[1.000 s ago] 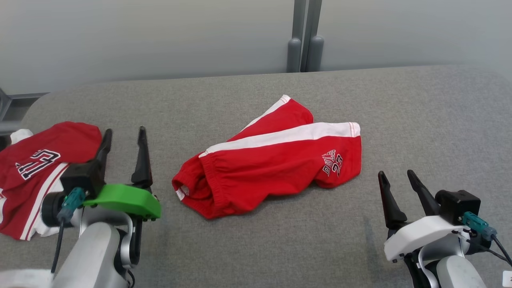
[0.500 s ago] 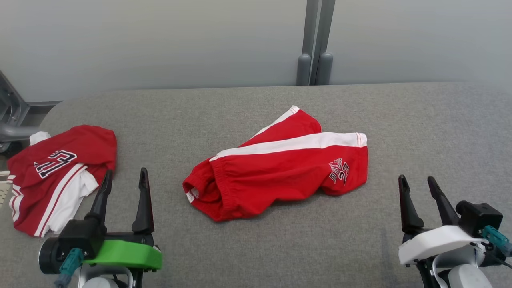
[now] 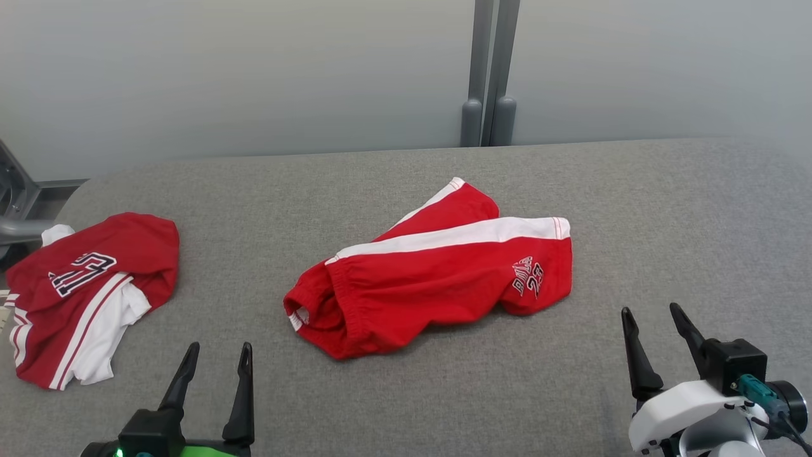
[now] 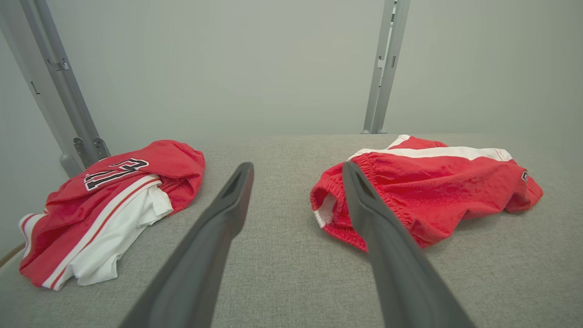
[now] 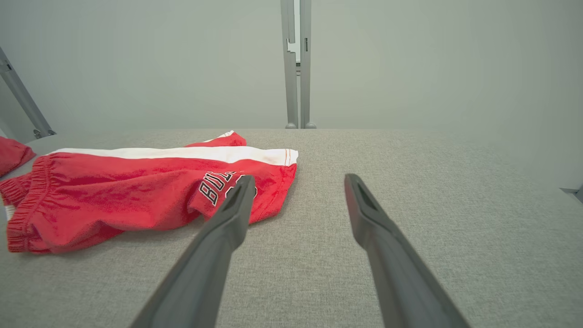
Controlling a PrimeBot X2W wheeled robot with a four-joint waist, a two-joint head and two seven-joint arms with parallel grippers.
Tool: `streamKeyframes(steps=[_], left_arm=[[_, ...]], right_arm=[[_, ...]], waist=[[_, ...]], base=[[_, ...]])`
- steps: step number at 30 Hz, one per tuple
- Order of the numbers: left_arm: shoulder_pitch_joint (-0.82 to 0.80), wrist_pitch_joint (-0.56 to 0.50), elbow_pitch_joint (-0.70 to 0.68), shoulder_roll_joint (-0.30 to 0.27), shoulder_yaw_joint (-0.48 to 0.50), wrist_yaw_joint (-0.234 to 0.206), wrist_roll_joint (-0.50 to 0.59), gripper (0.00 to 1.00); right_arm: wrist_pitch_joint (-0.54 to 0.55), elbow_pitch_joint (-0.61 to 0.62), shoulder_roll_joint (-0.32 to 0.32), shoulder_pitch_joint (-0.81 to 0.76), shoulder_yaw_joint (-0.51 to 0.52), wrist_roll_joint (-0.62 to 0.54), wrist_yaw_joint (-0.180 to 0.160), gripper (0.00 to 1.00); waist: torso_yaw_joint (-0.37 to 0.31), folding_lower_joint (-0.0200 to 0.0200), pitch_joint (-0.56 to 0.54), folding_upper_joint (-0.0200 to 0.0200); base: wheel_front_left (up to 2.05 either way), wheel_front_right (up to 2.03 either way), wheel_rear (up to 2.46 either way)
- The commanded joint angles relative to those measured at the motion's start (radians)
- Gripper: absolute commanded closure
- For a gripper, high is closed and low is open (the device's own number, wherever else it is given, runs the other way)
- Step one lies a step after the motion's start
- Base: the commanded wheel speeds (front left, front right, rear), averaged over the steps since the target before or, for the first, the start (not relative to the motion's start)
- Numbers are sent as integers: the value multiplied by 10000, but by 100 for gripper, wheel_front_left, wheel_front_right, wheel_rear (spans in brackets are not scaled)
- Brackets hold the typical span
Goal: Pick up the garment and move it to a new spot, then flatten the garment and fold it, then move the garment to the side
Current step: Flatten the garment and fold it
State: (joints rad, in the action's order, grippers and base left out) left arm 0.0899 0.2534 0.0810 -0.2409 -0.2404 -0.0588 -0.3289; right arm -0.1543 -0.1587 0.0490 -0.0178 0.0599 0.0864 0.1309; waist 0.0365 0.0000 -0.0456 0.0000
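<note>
1. Left gripper (image 3: pixel 219 348) is empty, its fingers spread wide over the grey pad (image 3: pixel 666 203). A crumpled red-and-white jersey (image 3: pixel 89 285) lies ahead to its left. The shorts (image 3: pixel 438 279) lie ahead to its right, waistband end nearest, well apart from its tips.
2. Wrong cloth: both pieces are red, and the jersey looks about as close to this gripper as the shorts. I judge the shorts, lying between the two grippers, to be the garment to move. A reach that drifts left would grab the jersey instead.
3. Waistband: it is bunched and doubled over. A pinch there could catch one layer alone, so the shorts would hang twisted. A pinch that goes too deep could jam the tips into the pad and slip off.
4. Middle: one leg lies partly under the other and angles away. Lifting by a single end would probably drag the rest and deepen the creases, which makes flattening harder.
5. Right gripper (image 3: pixel 651 309) is also empty, jaws wide, over the pad. The leg hem with the printed logo lies ahead to its left, near but apart.
6. Hem: it lies flat on the pad and offers little to bite, so a shallow close may miss it. If the arms lift unevenly, the cloth would skew.
</note>
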Motion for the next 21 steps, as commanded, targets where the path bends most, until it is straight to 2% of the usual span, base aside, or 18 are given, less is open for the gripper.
streamKeyframes(steps=[1,10,13,21], left_arm=[[207,-134,32,-150,-20,-58,47,0],[412,-458,126,-362,98,-23,-232,0],[421,-388,91,-351,133,-10,-280,0],[292,-310,261,-289,5,54,-351,0]], right_arm=[[172,-34,27,-195,0,-275,-3,0],[583,73,27,-385,129,-561,-3,0],[471,125,27,-306,202,-91,-3,0],[417,72,27,-189,89,166,-3,0]], waist=[[-19,0,-35,0],[-8,0,-101,0],[-45,0,-78,0],[-95,0,-62,0]], base=[[0,0,0],[0,0,0],[0,0,0],[0,0,0]])
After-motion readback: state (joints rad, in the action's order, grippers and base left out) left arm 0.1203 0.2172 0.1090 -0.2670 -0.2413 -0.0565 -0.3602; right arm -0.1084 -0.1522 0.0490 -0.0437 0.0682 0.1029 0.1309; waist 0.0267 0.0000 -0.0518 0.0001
